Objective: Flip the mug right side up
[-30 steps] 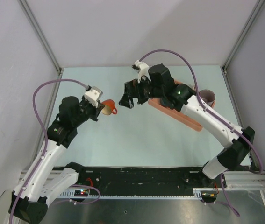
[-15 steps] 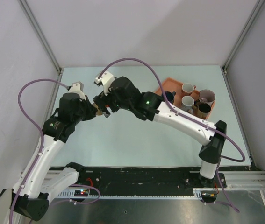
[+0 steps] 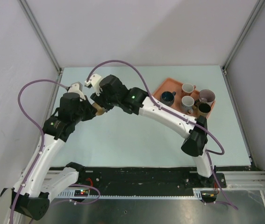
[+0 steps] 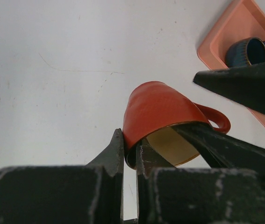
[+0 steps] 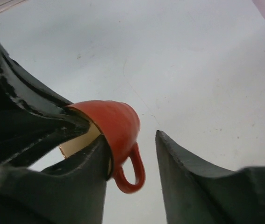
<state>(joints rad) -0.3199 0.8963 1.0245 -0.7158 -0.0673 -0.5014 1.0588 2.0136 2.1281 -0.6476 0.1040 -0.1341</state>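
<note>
The red mug with a cream inside hangs above the table, tilted, its mouth facing toward the left wrist camera. My left gripper is shut on its rim, one finger outside the wall and one inside. In the right wrist view my right gripper straddles the mug. One of its fingers reaches into the mouth, while the other stands apart from the handle with a gap. From above, both wrists meet over the mug, which is mostly hidden.
An orange tray stands at the back right and holds several mugs, among them a dark blue one. The tray's corner also shows in the left wrist view. Light table surface lies under the mug.
My right arm has swung left to the mug and its jaws have narrowed around the mug wall and handle. The left gripper has kept its hold on the rim.
</note>
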